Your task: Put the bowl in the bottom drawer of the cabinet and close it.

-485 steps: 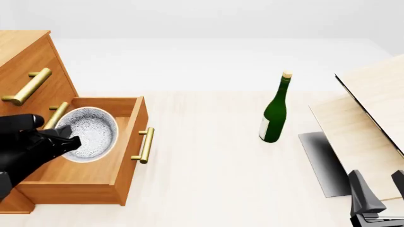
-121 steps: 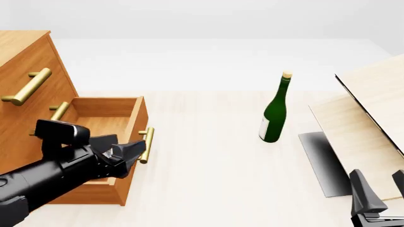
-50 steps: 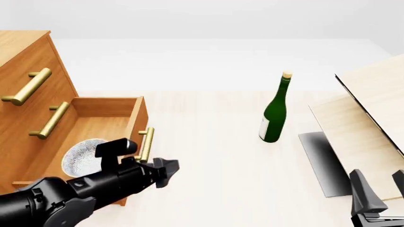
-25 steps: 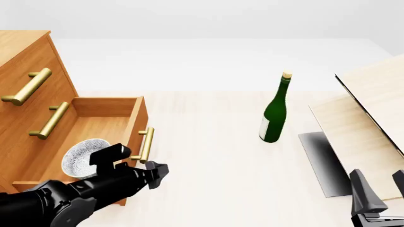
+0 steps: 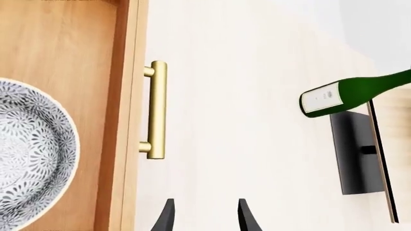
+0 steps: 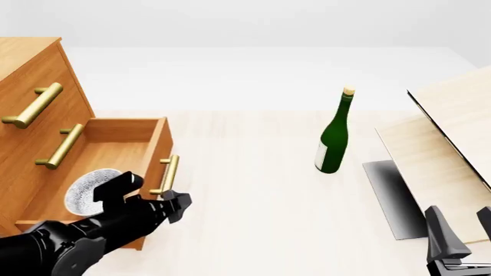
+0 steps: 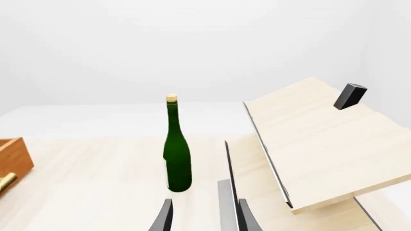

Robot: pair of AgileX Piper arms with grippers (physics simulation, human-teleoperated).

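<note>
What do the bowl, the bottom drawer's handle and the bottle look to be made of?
The bowl: probably glazed ceramic, white with a fine grey lacy pattern. The handle on the bottom drawer: brass-like metal, going by its smooth golden sheen. The drawer itself: orange-brown wood with visible grain. The bottle: likely dark green glass, glossy, with a pale label and a cork-coloured top.

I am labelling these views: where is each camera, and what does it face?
Front: above and behind the arms, facing the cabinet, bottle; left arm shows.
Left wrist: behind left pincer, facing drawer, bowl; fingertips show.
Right wrist: behind right pincer, facing boards; fingertips show.
All share the bottle.
</note>
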